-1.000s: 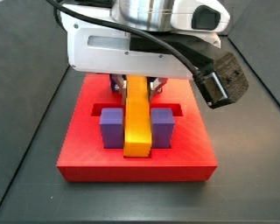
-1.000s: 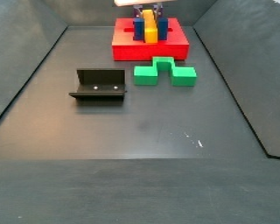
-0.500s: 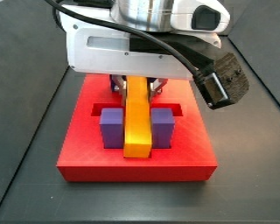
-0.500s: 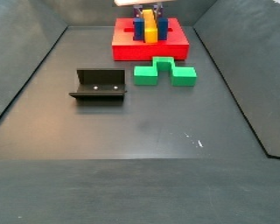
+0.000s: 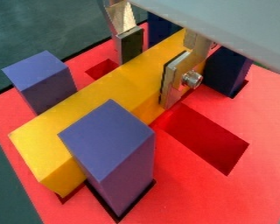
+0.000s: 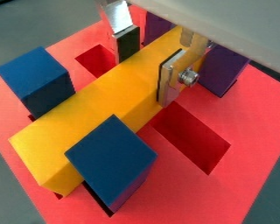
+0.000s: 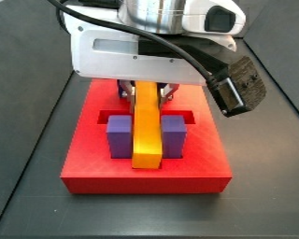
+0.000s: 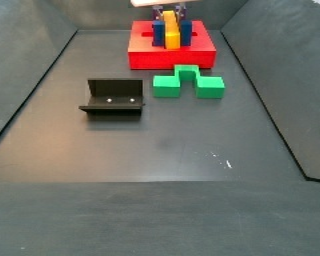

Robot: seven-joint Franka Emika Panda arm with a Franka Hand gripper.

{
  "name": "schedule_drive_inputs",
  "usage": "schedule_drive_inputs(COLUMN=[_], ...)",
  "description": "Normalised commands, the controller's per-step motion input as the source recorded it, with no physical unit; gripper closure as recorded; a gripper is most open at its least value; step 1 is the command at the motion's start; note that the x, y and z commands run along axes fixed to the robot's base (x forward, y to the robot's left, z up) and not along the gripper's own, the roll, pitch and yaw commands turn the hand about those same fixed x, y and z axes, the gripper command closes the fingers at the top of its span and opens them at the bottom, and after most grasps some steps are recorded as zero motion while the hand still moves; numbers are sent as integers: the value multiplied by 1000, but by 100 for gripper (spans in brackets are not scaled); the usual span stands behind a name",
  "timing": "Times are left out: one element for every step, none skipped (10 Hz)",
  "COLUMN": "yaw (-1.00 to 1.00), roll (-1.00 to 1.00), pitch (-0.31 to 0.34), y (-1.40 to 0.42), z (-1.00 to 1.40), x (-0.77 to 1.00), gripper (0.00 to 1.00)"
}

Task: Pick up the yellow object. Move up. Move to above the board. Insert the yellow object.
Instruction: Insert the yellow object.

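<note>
Now, from the largest thing to the smallest:

Floor (image 8: 176, 150): dark and flat; it carries all pieces, and the board stands at its far end in this side view.

Board (image 7: 202, 159): the red slab lies flat under the gripper. Its recessed slots form a cross, so a bar can go down only along one channel.

Gripper (image 5: 154, 63): it hangs low over the middle of the board. Its fingers (image 5: 178, 74) press the two long sides of the yellow object, one silver plate on each side, so the jaws are narrow and closed on the bar. Holding it by the long sides keeps it parallel to the slot.

Yellow object (image 7: 146, 131): it lies lengthwise between the posts, and in both wrist views its lower part sits inside the channel. I judge the insertion is almost done or done; whether it touches the slot bottom I cannot tell.

Green blocks (image 8: 190, 82): just in front of the board, apart from it, not part of this task.

Fixture (image 8: 112, 97): on the floor, well apart from the board, empty.

Posts (image 7: 119, 135): purple in this side view; in a wrist view blue ones (image 6: 113, 162) also show. They stand beside the channel and guide the bar.
</note>
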Motion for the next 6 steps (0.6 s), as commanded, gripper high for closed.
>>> schedule_drive_inputs(yaw=[-9, -26, -26, -9, 0, 0], roll=[-1, 0, 0, 0, 0, 0], pitch=[-4, 0, 0, 0, 0, -3], y=[0, 0, 0, 0, 0, 0], z=[-77, -51, -23, -14, -23, -54], x=[114, 103, 103, 43, 20, 0], gripper=[100, 100, 100, 100, 100, 100])
